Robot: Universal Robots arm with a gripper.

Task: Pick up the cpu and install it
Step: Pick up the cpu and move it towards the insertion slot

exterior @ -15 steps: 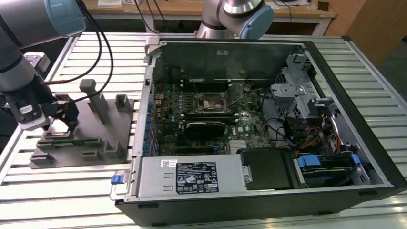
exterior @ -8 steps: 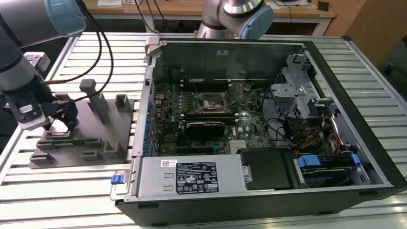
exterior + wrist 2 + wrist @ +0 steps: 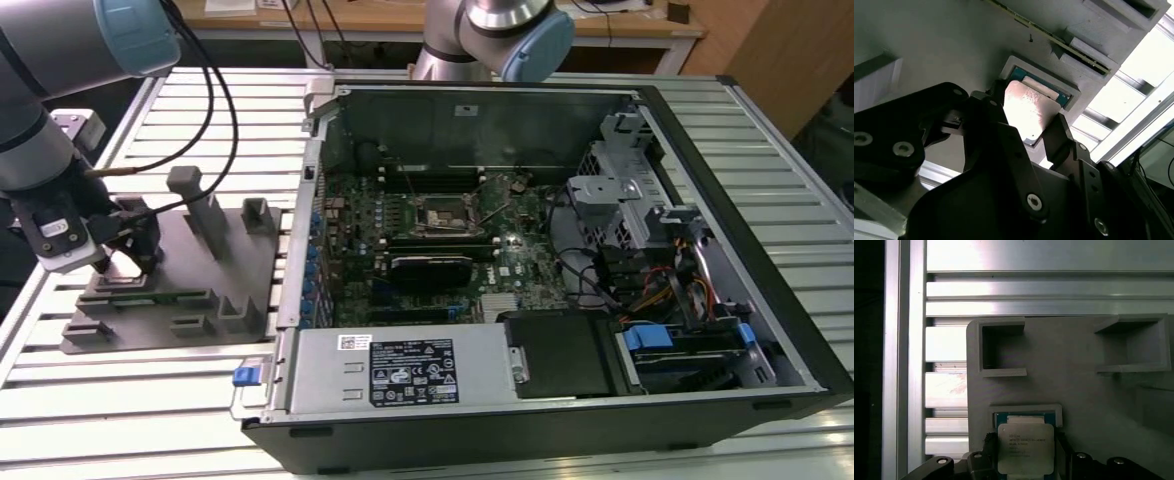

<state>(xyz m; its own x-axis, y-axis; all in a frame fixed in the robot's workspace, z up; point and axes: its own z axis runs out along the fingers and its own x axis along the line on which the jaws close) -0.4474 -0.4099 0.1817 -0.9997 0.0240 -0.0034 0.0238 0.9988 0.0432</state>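
The cpu [image 3: 1025, 442], a small square chip with a shiny silver top and a thin green rim, lies in a shallow pocket of the grey fixture block [image 3: 1079, 395]. In the second wrist view the cpu [image 3: 1028, 107] glints between two black fingers [image 3: 1061, 132]. My gripper [image 3: 120, 262] hangs low over the fixture block [image 3: 200, 290] at the exterior view's left, its fingers closed against two opposite edges of the chip. In both wrist views the gripper [image 3: 1026, 120] [image 3: 1025, 452] straddles the chip. The motherboard's dark square socket [image 3: 441, 213] sits inside the open computer case [image 3: 467, 120].
The fixture carries upright posts [image 3: 187, 195] and square recesses [image 3: 1001, 350] close beside the gripper. Cables [image 3: 200, 130] loop from the arm above it. The case walls, a drive cage [image 3: 627, 200] and a power supply [image 3: 400, 370] surround the motherboard. The table is slatted aluminium [image 3: 214, 100].
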